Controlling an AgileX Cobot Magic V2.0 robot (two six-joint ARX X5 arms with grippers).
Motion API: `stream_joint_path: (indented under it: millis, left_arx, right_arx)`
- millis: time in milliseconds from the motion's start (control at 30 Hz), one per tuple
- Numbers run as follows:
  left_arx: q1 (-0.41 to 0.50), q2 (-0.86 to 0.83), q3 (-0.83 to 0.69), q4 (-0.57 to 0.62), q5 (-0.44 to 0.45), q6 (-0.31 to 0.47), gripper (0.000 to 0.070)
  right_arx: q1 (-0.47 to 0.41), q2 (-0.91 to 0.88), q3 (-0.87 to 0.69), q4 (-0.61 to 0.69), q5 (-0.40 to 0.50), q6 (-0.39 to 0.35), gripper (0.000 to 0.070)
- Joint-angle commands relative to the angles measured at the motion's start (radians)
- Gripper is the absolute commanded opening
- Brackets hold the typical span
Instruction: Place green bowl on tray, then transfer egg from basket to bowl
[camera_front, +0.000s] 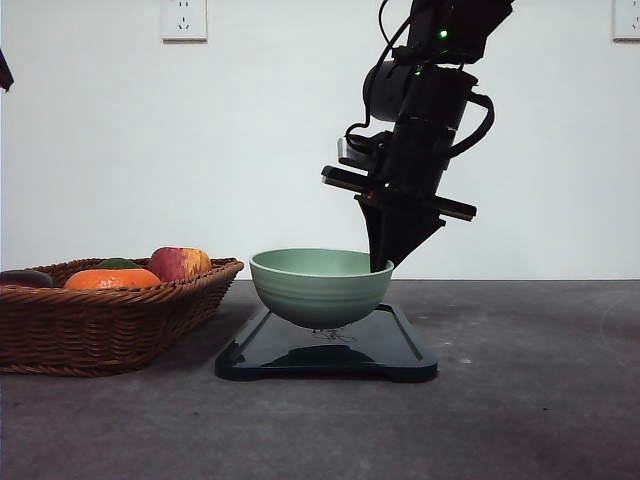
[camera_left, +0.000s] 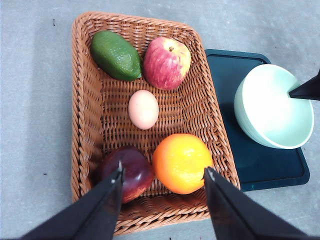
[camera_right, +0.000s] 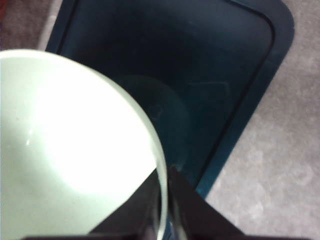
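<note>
Almost there: my right gripper (camera_front: 380, 262) pinches the green bowl's (camera_front: 318, 285) rim just above the tray (camera_front: 400, 350) — left gripper (camera_left: 162, 182) spread open over the basket (camera_left: 82, 100), egg (camera_left: 143, 109) untouched inside

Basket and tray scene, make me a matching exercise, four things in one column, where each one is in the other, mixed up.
Things:
1. egg
2. green bowl
3. right end effector
4. orange

Places:
A. clamped on the bowl's rim
B. middle of the basket
C. over the tray
D. in the basket, next to the dark red fruit

Pairs: 1-B, 2-C, 3-A, 4-D
</note>
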Motion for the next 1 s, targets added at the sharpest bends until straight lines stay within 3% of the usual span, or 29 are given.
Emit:
stream_joint_path:
  millis: [0, 300, 433, 500, 800, 967]
  left_arx:
    - [-0.002, 0.006, 0.024, 0.005, 0.005, -0.003, 0.031]
    - [-0.002, 0.006, 0.024, 0.0, 0.005, -0.003, 0.031]
    - [-0.002, 0.006, 0.024, 0.0, 0.005, -0.002, 0.031]
    - [-0.002, 0.006, 0.024, 0.0, 0.005, -0.002, 0.031]
    - [-0.002, 0.006, 0.024, 0.0, 0.004, 0.005, 0.0311]
    - [-0.002, 0.006, 0.024, 0.001, 0.004, 0.005, 0.0311]
  right_arx:
    - [0.005, 0.035, 0.024, 0.011, 0.002, 0.008, 0.0]
    - [0.006, 0.051, 0.024, 0.007, 0.018, 0.007, 0.0028]
    - [0.006, 0.05, 0.024, 0.002, 0.018, 0.011, 0.0191]
    - [0.006, 0.046, 0.024, -0.003, 0.018, 0.011, 0.0229]
    - [0.007, -0.065, 0.024, -0.011, 0.025, 0.011, 0.0231]
    - [0.03, -0.165, -0.012, 0.037, 0.104, 0.01, 0.0231]
